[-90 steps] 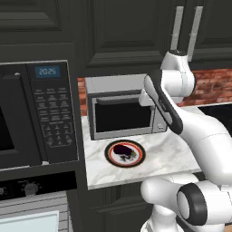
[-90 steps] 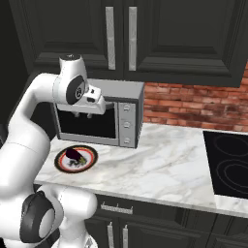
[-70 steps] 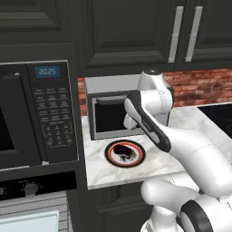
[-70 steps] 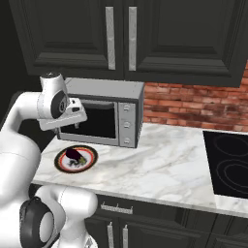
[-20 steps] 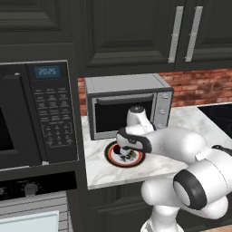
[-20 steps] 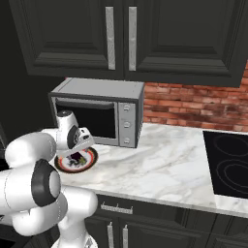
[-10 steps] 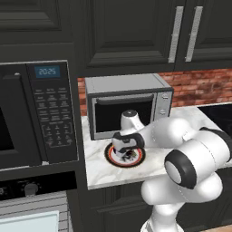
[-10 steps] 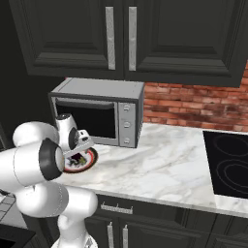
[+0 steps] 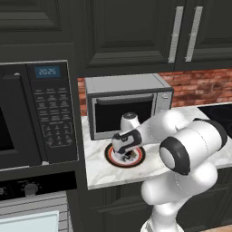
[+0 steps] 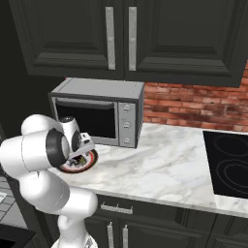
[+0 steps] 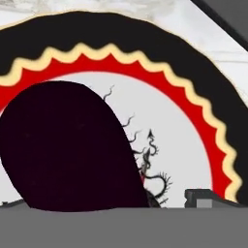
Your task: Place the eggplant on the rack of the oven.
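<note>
Writing is being shown at one spot alone — the microwave (image 9: 38,118) at the left of the left base view is displaying "2025" in pale blue digits at its upper right, above a keypad whose labels are too small to be read. No brand is being made out on the silver toaster oven (image 9: 127,104) at frame centre, nor on the oven (image 9: 31,210) whose black knob panel and pale window are being cut off by the lower left corner.

Eggplant (image 11: 72,150) is being seen in the hand view as a large, nearly black rounded mass across the lower left, lying on the plate (image 11: 193,111), whose white centre, red zigzag ring and black rim are arching over it. A thin black printed pattern is being shown just right of the eggplant.

Gripper (image 9: 126,155) is being held low over the plate (image 9: 138,159) in the left base view, and the jaws are being kept wide apart — nothing is being clamped between them. One dark fingertip (image 11: 203,197) is being seen at the lower right, apart from the eggplant.

Open marble counter (image 10: 169,169) is being left to the right of the plate in the right base view, running to the black cooktop (image 10: 227,164) at the right edge; the toaster oven is standing close behind the plate.
</note>
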